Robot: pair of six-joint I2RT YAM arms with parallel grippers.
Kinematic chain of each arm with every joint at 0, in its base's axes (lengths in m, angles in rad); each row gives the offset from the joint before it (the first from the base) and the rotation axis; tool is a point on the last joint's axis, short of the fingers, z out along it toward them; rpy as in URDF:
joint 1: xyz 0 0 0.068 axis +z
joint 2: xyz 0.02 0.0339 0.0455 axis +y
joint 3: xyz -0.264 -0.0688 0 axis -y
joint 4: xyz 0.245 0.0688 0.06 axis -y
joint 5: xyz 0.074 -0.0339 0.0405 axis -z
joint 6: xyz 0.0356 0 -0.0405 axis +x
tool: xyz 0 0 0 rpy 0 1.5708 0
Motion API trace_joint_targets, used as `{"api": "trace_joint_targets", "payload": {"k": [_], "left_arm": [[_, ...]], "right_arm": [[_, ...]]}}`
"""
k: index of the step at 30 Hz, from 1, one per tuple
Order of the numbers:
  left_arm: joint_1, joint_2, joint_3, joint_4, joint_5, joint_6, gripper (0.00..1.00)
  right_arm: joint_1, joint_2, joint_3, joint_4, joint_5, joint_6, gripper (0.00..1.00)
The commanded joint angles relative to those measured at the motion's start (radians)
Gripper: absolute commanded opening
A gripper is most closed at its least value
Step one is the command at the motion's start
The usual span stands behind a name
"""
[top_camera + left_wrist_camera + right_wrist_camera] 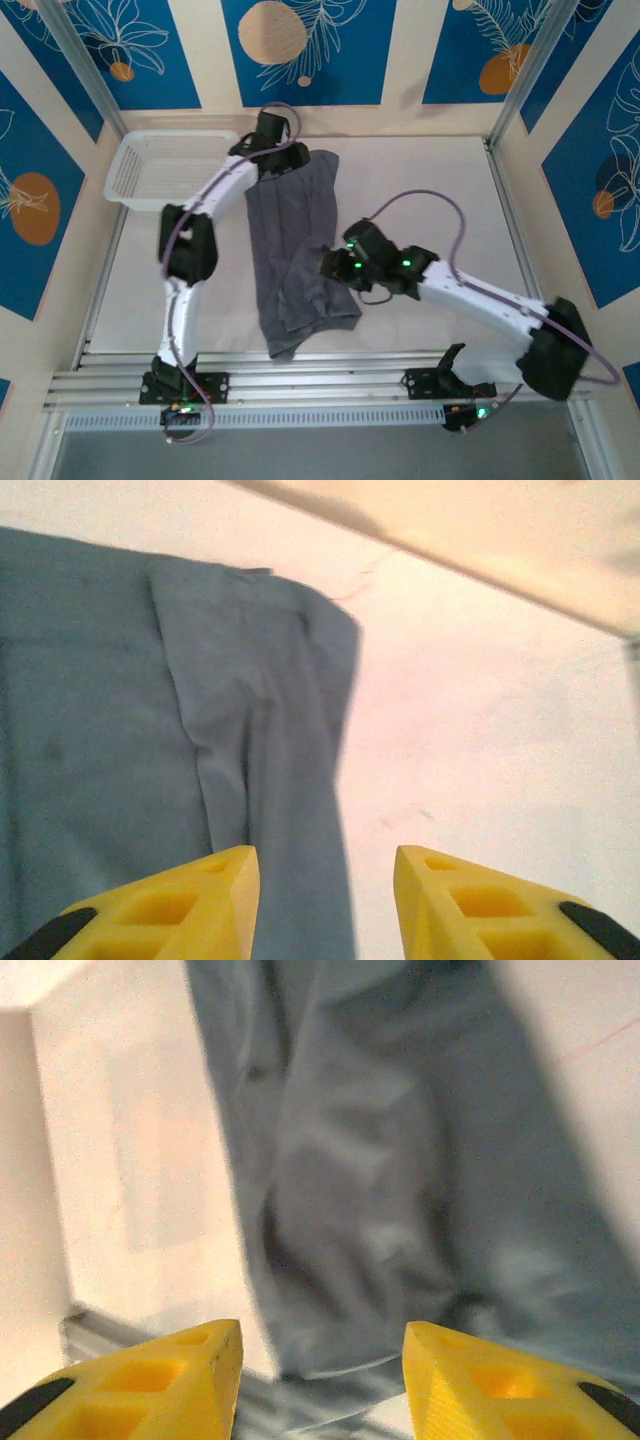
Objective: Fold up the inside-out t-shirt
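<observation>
The grey t-shirt (300,250) lies long on the table (440,200). The left gripper (325,865) and right gripper (322,1338) hang over it, fingers apart, empty.

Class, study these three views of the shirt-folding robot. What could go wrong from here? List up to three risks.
1. The t-shirt lies in wrinkled layers under the open right gripper; a pinch may catch only some layers.
2. Its near end reaches the metal rail and might snag.
3. The left arm passes close by the basket and could nudge it.
</observation>
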State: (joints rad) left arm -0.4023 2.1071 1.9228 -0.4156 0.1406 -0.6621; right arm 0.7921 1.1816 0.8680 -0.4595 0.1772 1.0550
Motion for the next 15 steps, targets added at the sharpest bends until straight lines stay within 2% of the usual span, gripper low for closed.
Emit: {"api": "trace_joint_targets", "payload": {"k": [1, 3, 4, 9, 15], "left_arm": [[-0.003, -0.27, -0.293, 0.099, 0.045, 0.014, 0.42], [-0.003, -0.427, -0.49, 0.082, 0.025, 0.003, 0.43], [-0.003, -0.485, -0.558, 0.063, 0.019, -0.004, 0.43], [-0.023, -0.783, -0.895, -0.097, -0.017, -0.048, 0.43], [-0.051, -1.035, -1.133, -0.253, -0.03, -0.121, 0.44]], "right_arm": [[-0.186, -0.062, -0.162, -0.036, -0.095, -0.22, 0.49], [-0.288, -0.072, -0.221, -0.001, -0.268, -0.26, 0.49], [-0.299, -0.068, -0.232, -0.003, -0.295, -0.275, 0.49], [-0.287, 0.001, -0.255, 0.006, -0.388, -0.299, 0.49], [-0.258, 0.116, -0.251, 0.097, -0.396, -0.278, 0.49]]}}
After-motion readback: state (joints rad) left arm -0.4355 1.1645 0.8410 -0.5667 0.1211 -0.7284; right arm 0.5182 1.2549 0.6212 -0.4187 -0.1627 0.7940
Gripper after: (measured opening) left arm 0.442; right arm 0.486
